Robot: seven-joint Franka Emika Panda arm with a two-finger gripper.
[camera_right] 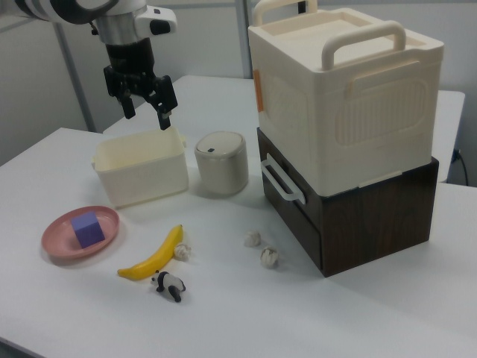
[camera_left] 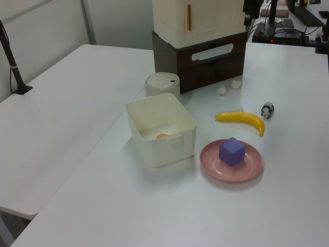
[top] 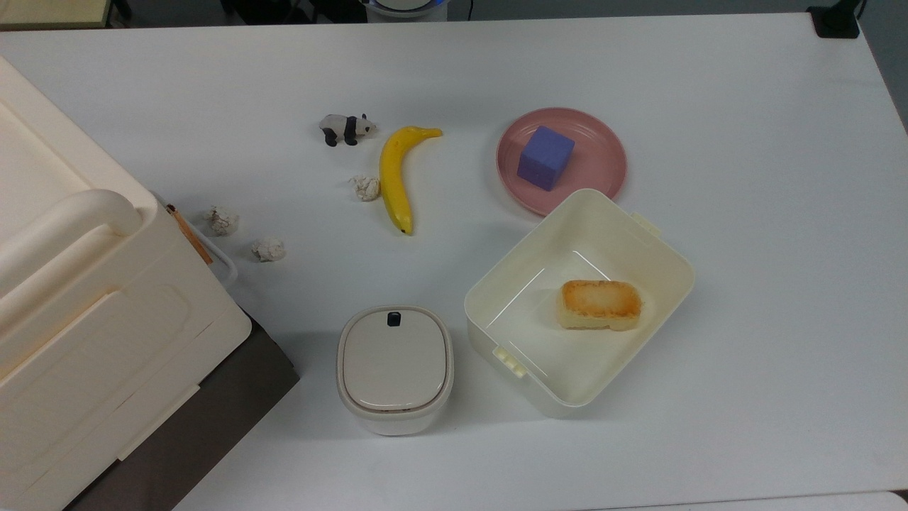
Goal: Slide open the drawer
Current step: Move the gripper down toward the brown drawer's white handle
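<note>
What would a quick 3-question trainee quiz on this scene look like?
1. True or false: the drawer is pulled fully out.
2. What sits on the pink plate? A) banana B) purple cube C) panda
3. Fill in: in the right view, the open pincer hangs above the cream ____.

Key: 1 false, the front looks flush with the dark cabinet. 2 B, the purple cube. 3 tub.
</note>
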